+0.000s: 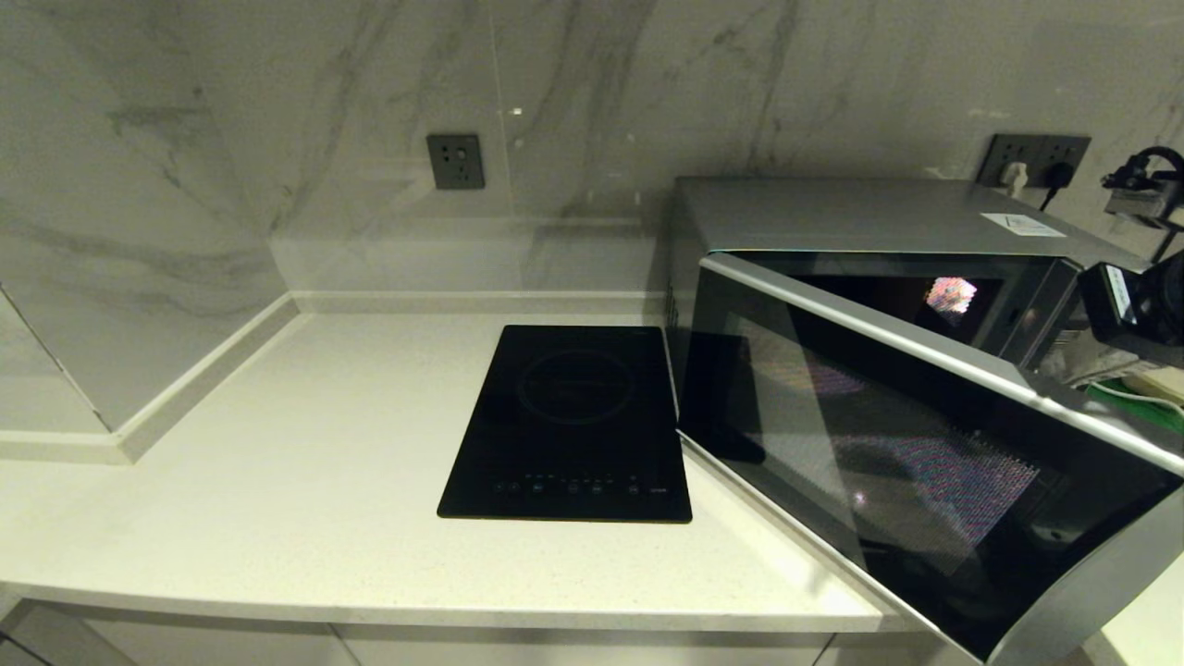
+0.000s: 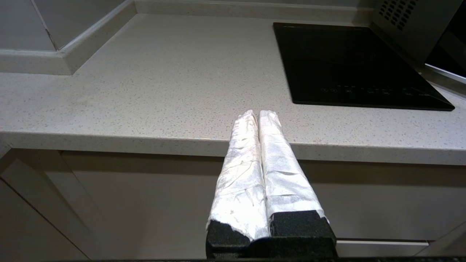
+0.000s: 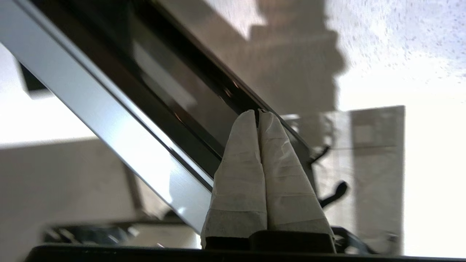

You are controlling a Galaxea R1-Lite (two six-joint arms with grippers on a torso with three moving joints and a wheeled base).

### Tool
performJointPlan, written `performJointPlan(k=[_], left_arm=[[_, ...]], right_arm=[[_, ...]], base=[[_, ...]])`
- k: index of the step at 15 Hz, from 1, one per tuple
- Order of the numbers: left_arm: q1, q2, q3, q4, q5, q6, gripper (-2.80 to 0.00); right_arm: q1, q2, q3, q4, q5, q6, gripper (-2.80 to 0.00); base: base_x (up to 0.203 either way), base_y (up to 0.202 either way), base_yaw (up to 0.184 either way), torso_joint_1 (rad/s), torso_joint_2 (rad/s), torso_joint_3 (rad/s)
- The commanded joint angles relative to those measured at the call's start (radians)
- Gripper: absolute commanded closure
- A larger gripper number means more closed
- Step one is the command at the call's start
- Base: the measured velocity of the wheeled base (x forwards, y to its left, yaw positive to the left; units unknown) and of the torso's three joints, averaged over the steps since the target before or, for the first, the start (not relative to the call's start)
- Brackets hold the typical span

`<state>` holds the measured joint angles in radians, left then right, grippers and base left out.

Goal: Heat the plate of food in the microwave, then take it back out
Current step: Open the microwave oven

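- From the head camera I see the microwave (image 1: 869, 277) standing just right of the induction hob (image 1: 569, 425) on the pale counter (image 1: 277, 481), its door (image 1: 925, 462) swung partly open toward me.
- My right gripper (image 3: 257, 112) has its white-wrapped fingers (image 3: 240, 171) pressed together, clenched on nothing, tips right at the dark edge of the door beside its silver trim (image 3: 109, 109).
- My left gripper (image 2: 257, 113) is parked in front of the counter edge, left of the hob, well apart from the microwave, fingers likewise closed with nothing between them.
- The plate of food I cannot find in any view; the glass shows only reflections.
- A green tray (image 1: 1142, 407) peeks out behind the door's far end.
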<state>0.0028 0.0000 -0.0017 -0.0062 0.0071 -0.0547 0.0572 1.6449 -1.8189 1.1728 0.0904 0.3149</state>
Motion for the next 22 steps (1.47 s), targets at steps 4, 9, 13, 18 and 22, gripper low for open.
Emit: performJointPlan(k=[4, 9, 13, 18, 22], left_arm=[[0.000, 0.000, 0.000, 0.000, 0.001, -0.001, 0.00], [0.000, 0.000, 0.000, 0.000, 0.001, -0.001, 0.00], [0.000, 0.000, 0.000, 0.000, 0.001, -0.001, 0.00], [0.000, 0.000, 0.000, 0.000, 0.001, -0.001, 0.00], [0.000, 0.000, 0.000, 0.000, 0.001, -0.001, 0.00]], right_arm=[[0.085, -0.086, 0.088, 0.007, 0.038, -0.110, 0.00], [0.208, -0.110, 0.114, 0.007, 0.038, -0.109, 0.00], [0.357, -0.136, 0.140, 0.004, 0.037, -0.095, 0.00], [0.521, -0.138, 0.151, -0.001, 0.035, -0.072, 0.00], [0.610, -0.134, 0.172, -0.025, 0.029, -0.057, 0.00]], base=[[0.000, 0.000, 0.000, 0.000, 0.00, 0.000], [0.000, 0.000, 0.000, 0.000, 0.00, 0.000], [0.000, 0.000, 0.000, 0.000, 0.00, 0.000], [0.000, 0.000, 0.000, 0.000, 0.00, 0.000], [0.000, 0.000, 0.000, 0.000, 0.00, 0.000]])
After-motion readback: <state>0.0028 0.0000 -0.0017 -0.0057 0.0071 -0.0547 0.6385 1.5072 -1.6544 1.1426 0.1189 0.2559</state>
